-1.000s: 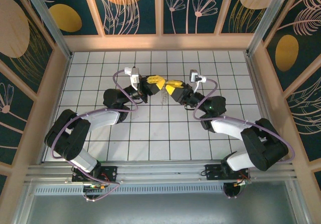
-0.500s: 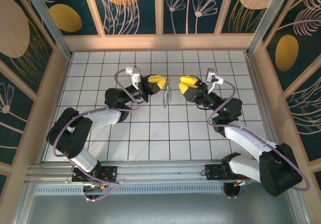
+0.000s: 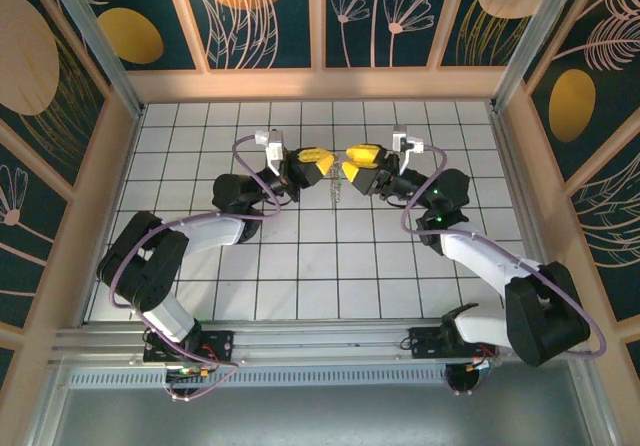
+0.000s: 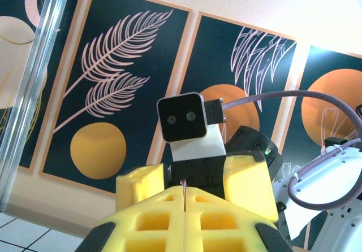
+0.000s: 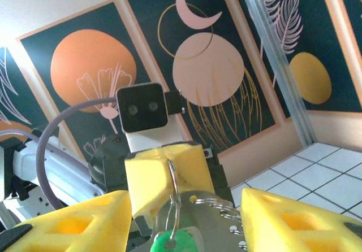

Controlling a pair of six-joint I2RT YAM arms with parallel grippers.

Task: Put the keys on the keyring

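Observation:
My left gripper point(image 3: 326, 162) is shut on the keyring point(image 3: 335, 184), which hangs from its yellow fingers above the tiles. In the left wrist view the ring's thin wire point(image 4: 184, 191) sticks up from the seam of the closed pads. In the right wrist view the keyring point(image 5: 173, 187) loops down from the left gripper's shut fingers point(image 5: 161, 170). A green-headed key point(image 5: 174, 244) and silver metal pieces point(image 5: 223, 221) hang on it. My right gripper point(image 5: 186, 209) faces the left one, its jaws open, one on either side of the hanging keys. From above, the right gripper point(image 3: 350, 160) is close to the left one.
White tiled floor point(image 3: 320, 266) lies below both raised grippers. Wooden-framed patterned walls point(image 3: 320, 16) close in the back and sides. A metal corner post point(image 5: 271, 54) stands at the right of the right wrist view.
The right gripper drew back to the right, then came in again beside the left gripper, with its jaws wider. The left gripper stayed shut on the keyring.

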